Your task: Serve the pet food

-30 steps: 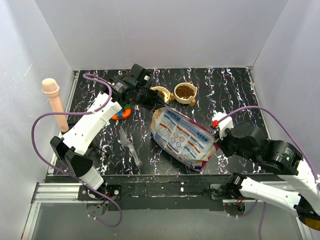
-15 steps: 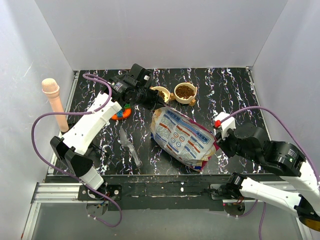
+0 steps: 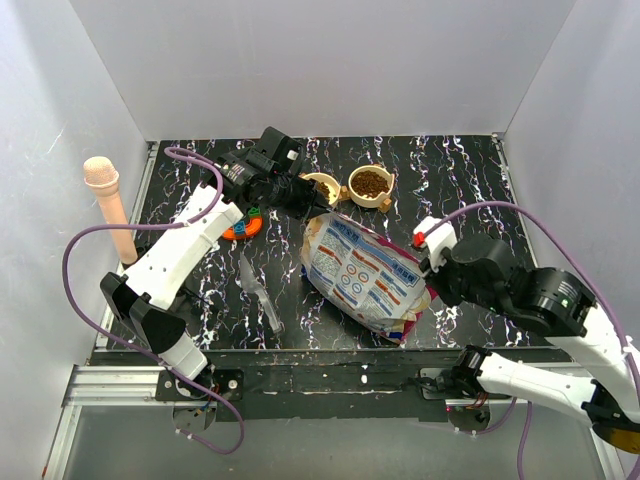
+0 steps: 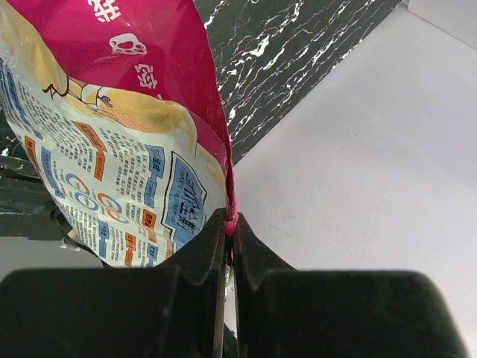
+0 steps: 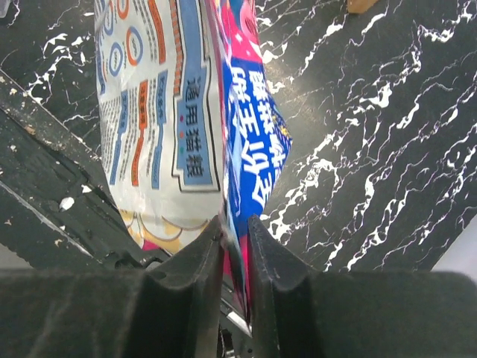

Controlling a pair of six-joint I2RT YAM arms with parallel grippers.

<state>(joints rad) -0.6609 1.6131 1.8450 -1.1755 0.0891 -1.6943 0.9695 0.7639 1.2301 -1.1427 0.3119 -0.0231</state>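
Between the left pincer (image 4: 229,224) and the right pincer (image 5: 235,222), the left clenched on one of its edges, the right slightly open around another, lies the large glossy magenta-and-blue printed food bag (image 3: 365,275). Just beyond the left pincer, one round cream bowl (image 3: 385,196) holds brown kibble pellets (image 3: 371,183). A second cream bowl (image 3: 322,185) looks only part-filled, so serving seems unfinished.

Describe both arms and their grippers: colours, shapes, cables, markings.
The left arm and right arm have white shells over black, rounded joint housings. A purple cable loops loosely along each. The right arm carries a small red tab on a white block near its wrist. The left gripper and right gripper have matte black, wedge-shaped fingers. No lettering is readable.
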